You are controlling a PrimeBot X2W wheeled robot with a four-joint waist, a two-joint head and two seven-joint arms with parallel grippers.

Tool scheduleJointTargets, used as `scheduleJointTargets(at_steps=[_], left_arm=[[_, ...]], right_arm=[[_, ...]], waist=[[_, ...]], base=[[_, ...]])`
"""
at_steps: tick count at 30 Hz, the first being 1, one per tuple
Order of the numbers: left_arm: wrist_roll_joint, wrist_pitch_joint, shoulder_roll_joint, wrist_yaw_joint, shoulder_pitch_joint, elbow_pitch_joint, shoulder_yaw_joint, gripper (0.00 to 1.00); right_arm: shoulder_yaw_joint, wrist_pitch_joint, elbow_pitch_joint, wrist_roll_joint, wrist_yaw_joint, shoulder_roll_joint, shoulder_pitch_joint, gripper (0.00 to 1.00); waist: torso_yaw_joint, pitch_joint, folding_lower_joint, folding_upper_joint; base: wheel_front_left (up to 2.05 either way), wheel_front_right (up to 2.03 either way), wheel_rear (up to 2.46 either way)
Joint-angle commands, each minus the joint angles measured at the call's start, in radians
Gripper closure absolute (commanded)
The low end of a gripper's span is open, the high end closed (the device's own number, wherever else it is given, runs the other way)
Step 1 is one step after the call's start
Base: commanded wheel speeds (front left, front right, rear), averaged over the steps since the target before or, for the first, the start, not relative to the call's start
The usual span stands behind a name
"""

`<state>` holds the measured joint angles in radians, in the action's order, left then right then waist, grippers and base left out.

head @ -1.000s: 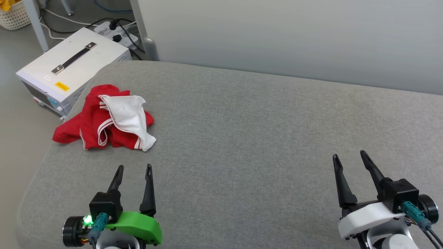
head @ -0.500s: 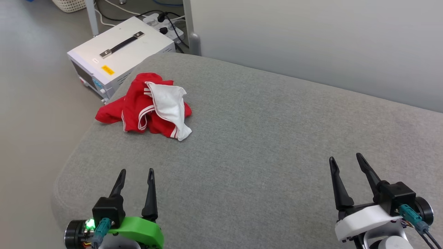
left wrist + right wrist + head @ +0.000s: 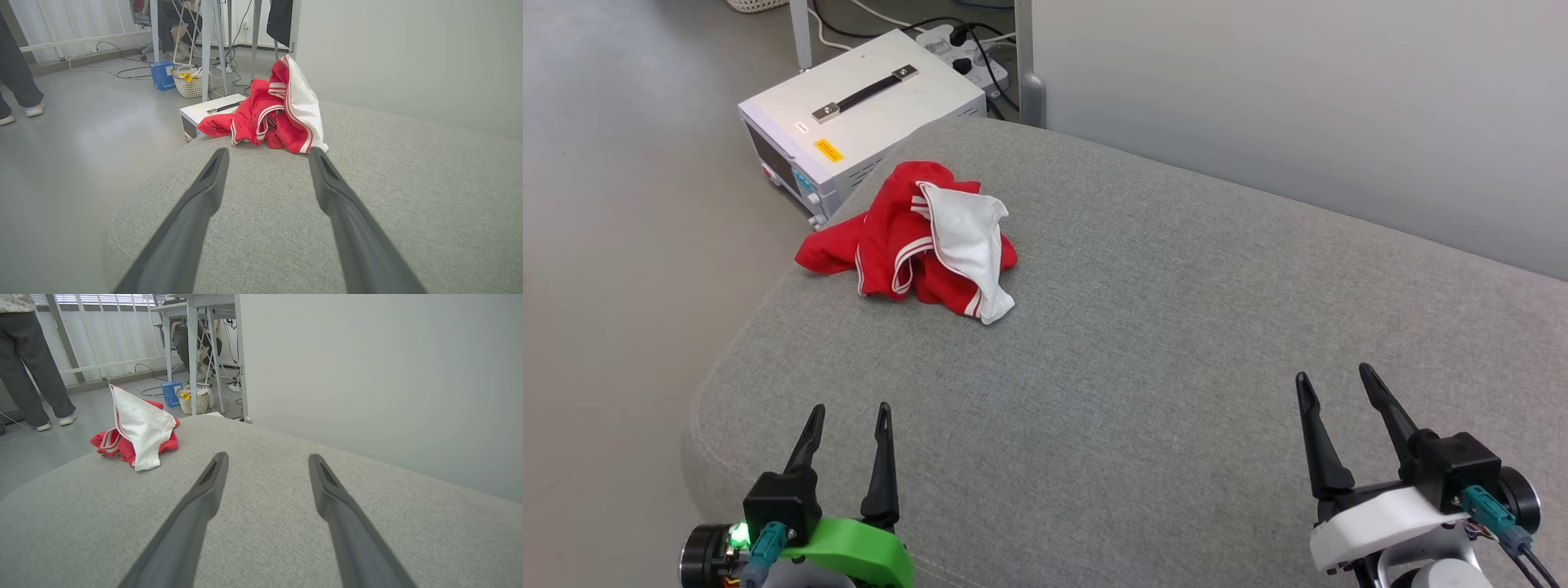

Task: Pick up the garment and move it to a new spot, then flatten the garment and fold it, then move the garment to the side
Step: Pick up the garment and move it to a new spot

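Note:
The garment (image 3: 923, 241) lies crumpled in a heap near the far left edge of the grey cushioned surface (image 3: 1143, 343), red with a white sleeve folded over the top. Its lettering is hidden in the folds. My left gripper (image 3: 849, 412) hovers open over the near left part of the surface, well short of the heap. The left wrist view shows the garment (image 3: 271, 112) straight ahead beyond the open fingers. Over the near right side, my right gripper (image 3: 1333, 380) is open and holds nothing. From the right wrist the garment (image 3: 137, 435) sits far off to the left.
A white equipment box (image 3: 858, 110) with a black handle stands on the floor just beyond the surface's far left corner, with a power strip and cables behind it. A pale wall (image 3: 1298, 98) runs along the far side. A person's legs (image 3: 30, 371) and a basket (image 3: 188, 83) are in the background.
The whole head picture has shifted, so the camera has turned left and the garment now appears further right and higher. Both grippers stay open in much the same place.

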<state>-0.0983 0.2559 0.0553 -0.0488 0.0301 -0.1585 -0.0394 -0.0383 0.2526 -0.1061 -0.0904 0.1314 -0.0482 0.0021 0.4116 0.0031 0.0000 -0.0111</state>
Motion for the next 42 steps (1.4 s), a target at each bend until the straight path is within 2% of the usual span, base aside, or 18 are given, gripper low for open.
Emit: scheduleJointTargets(at_steps=[1,5,10,12,15,20,21,24,30,35,42], left_arm=[[-0.01,0.006,-0.005,-0.003,0.017,-0.002,0.0,0.0],[-0.015,0.006,-0.005,-0.007,0.001,0.012,0.0,0.0],[-0.037,0.006,0.006,-0.044,-0.085,-0.039,0.006,0.0],[-0.061,0.003,0.021,-0.058,-0.137,-0.085,0.004,0.0],[-0.122,-0.058,0.058,-0.073,-0.249,-0.148,0.001,0.0],[-0.219,-0.226,0.161,-0.081,-0.448,-0.216,-0.042,0.0],[-0.3,-0.335,0.227,-0.081,-0.542,-0.241,-0.096,0.0],[-0.381,-0.442,0.304,-0.082,-0.62,-0.268,-0.153,0.0],[-0.545,-0.558,0.416,-0.082,-0.722,-0.307,-0.238,0.0],[-0.63,-0.626,0.472,-0.082,-0.784,-0.356,-0.285,0.0],[-0.646,-0.665,0.515,-0.082,-0.851,-0.475,-0.319,0.0]], right_arm=[[-0.002,0.009,-0.002,-0.002,-0.001,-0.002,0.014,0.0],[-0.004,0.009,-0.003,0.006,-0.001,-0.002,0.011,0.0],[-0.006,0.009,0.006,0.038,-0.001,-0.002,-0.014,0.0],[-0.005,0.009,0.009,0.053,-0.001,-0.002,-0.027,0.0],[-0.01,0.009,0.011,0.081,-0.001,-0.002,-0.047,0.0],[-0.005,0.009,0.019,0.111,-0.001,-0.002,-0.083,0.0],[-0.01,0.009,0.022,0.121,-0.001,-0.002,-0.105,0.0],[-0.027,0.009,0.024,0.127,-0.001,-0.002,-0.13,0.0],[-0.083,0.009,0.016,0.119,-0.001,-0.002,-0.165,0.0],[-0.097,0.009,0.013,0.113,-0.001,-0.002,-0.183,0.0],[-0.103,0.009,0.012,0.115,-0.001,-0.002,-0.2,0.0]], waist=[[-0.002,0.003,0.0,0.0111],[-0.008,0.021,0.0,0.0111],[-0.034,0.097,0.0,0.0111],[-0.046,0.132,0.0,0.0111],[-0.069,0.188,0.0,0.0111],[-0.106,0.281,0.0,0.0111],[-0.126,0.329,0.0,0.0111],[-0.149,0.369,0.0,0.0111],[-0.192,0.425,0.0,0.0111],[-0.218,0.463,0.0,0.0111],[-0.243,0.496,0.0,0.0111]], base=[[0.0,0.0,0.0],[0.0,0.0,0.0],[0.0,0.0,0.0],[0.0,0.0,0.0],[0.0,0.0,0.0],[0.0,0.0,0.0],[0.0,0.0,0.0],[0.0,0.0,0.0],[0.0,0.0,0.0],[0.0,0.0,0.0],[0.0,0.0,0.0]])
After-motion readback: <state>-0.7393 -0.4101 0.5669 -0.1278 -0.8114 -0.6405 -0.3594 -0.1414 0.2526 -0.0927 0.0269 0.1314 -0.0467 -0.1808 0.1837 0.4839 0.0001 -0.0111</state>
